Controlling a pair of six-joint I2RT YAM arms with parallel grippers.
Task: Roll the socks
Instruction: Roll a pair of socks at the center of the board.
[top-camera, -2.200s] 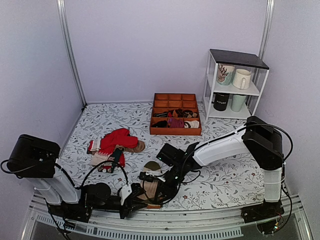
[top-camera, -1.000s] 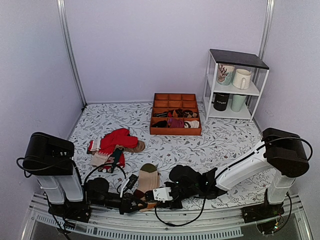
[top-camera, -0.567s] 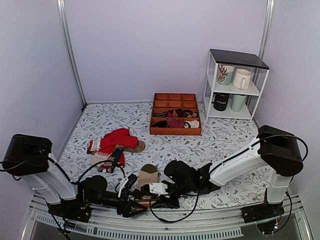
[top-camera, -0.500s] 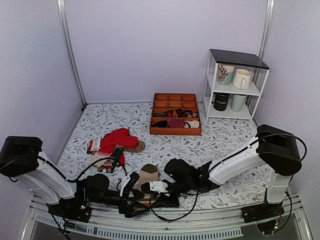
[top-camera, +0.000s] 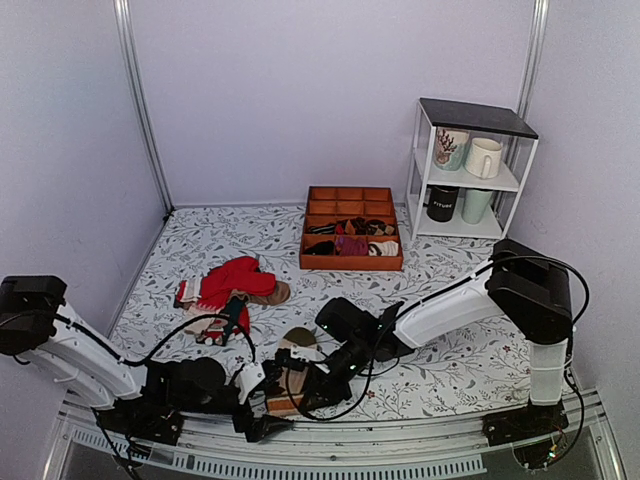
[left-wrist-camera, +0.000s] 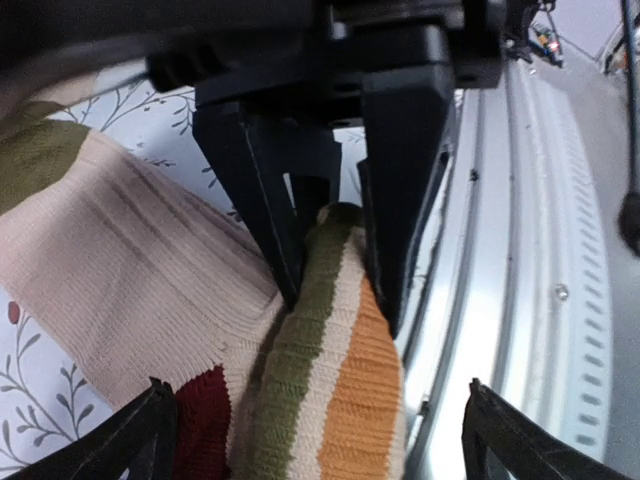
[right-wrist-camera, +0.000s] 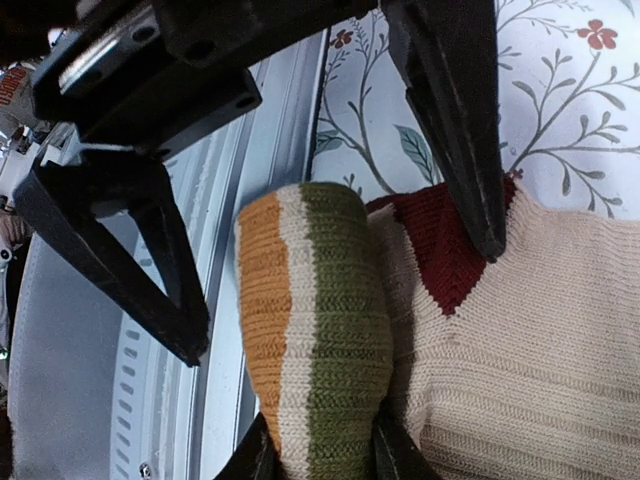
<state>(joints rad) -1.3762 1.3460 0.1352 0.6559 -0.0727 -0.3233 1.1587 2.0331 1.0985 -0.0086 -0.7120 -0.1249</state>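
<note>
The long beige ribbed knit socks (top-camera: 296, 358) with olive, cream and orange-brown stripes and a dark maroon cuff lie at the 6 o'clock edge of the floral-printed bench (top-camera: 450, 350). They sit just inside the grey metal rail (top-camera: 350, 465) that runs along that edge. The striped end is folded up into a soft rounded hump. The flat beige part spreads towards 12 o'clock, with an olive toe at its far end.

The right claw (right-wrist-camera: 322, 445) is clenched on the striped hump, one black finger on each side of it. The left claw (left-wrist-camera: 317, 400) stands released. Its fingers are spread wide on either side of the fold and touch no fabric. The two claws face each other closely over the fold, leaving little room between them there.

A heap of bright red socks (top-camera: 235, 280) lies at 10 o'clock from the pair, well apart. A rust-orange compartment tray (top-camera: 351, 265) with small dark bundles sits at 12 o'clock. A white shelf rack (top-camera: 475, 115) holding mugs stands at 1 o'clock by the back wall. The right arm crosses the bench from 3 o'clock; open cloth lies beyond it.
</note>
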